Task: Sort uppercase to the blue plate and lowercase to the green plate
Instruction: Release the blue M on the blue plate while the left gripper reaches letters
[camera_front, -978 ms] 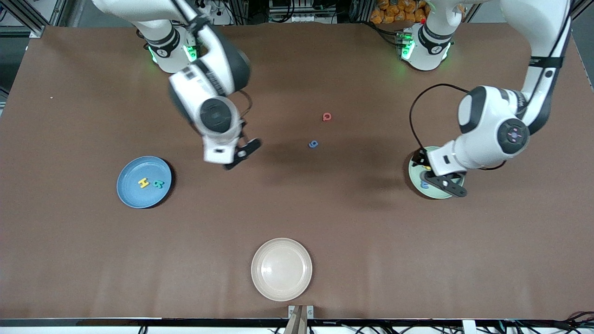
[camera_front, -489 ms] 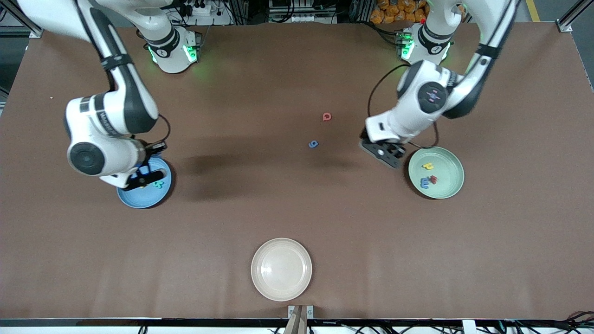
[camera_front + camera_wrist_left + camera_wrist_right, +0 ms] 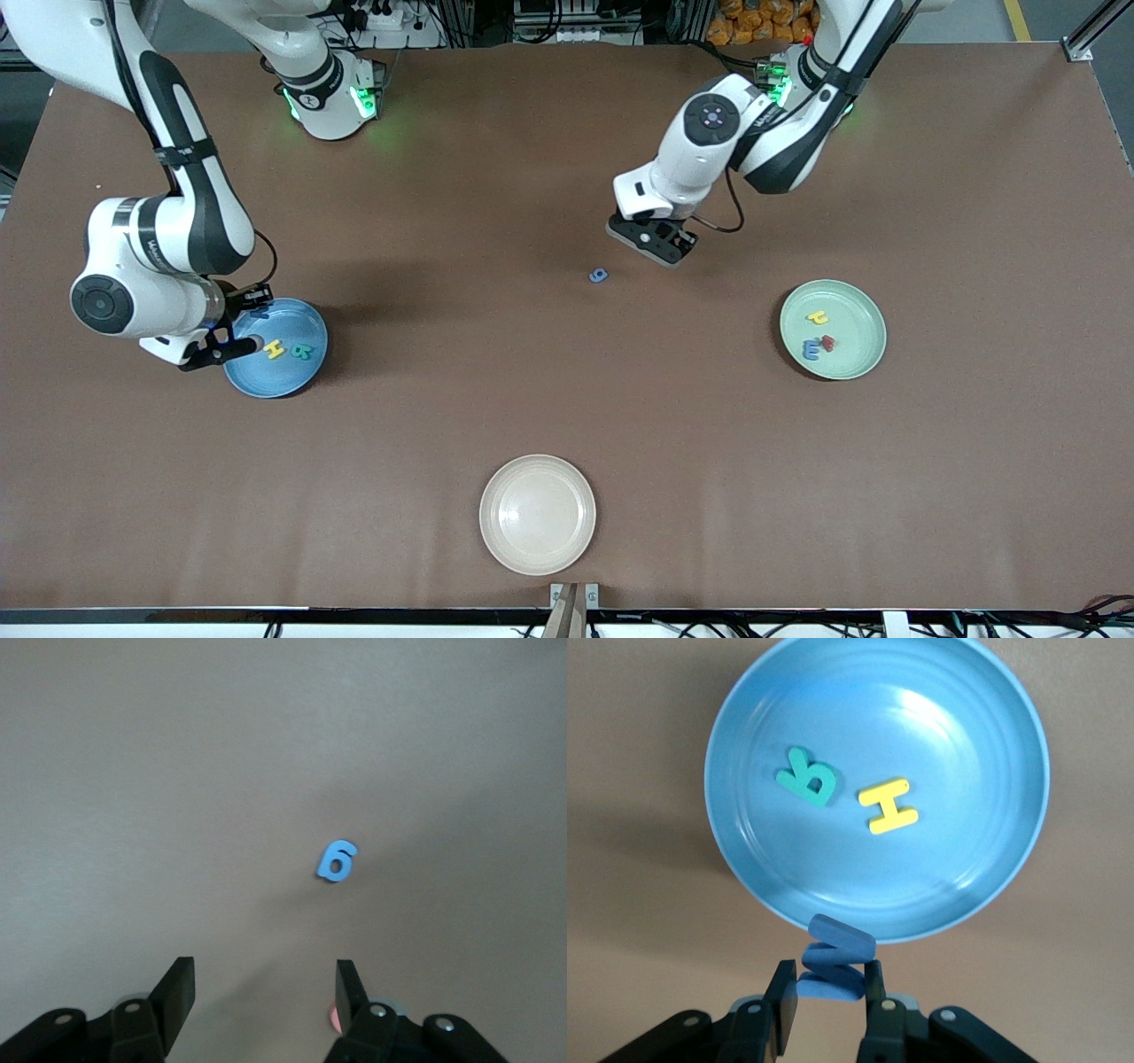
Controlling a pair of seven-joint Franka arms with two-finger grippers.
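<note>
blue m (image 3: pixel 833 961) sits clamped edgewise between the fingers of the right gripper (image 3: pixel 829 992), which hangs over the rim of the blue plate (image 3: pixel 306 377) at the right arm's end of the tabletop (image 3: pixel 567 425). inside that plate lie the yellow h (image 3: pixel 275 349) and the teal r (image 3: pixel 303 351), flat and just apart. the m looks like light, thin foam or plastic: stiff enough to hold by its edges, easy to drop, likely to bounce or skid on the glossy plate if let go from high up.

the left gripper (image 3: pixel 264 992) hovers with its fingers apart over the tabletop, the blue g (image 3: pixel 337 860) lying flat just ahead of it; a red shape peeks out beside one fingertip, probably the q (image 3: pixel 335 1017). the g is tiny and lies flush, so a pinch across its narrow sides, fingers pressed down to the tabletop, seems best.

the green plate (image 3: pixel 873 354) holds three letters. a cream plate (image 3: pixel 537 558) sits nearest the camera.
</note>
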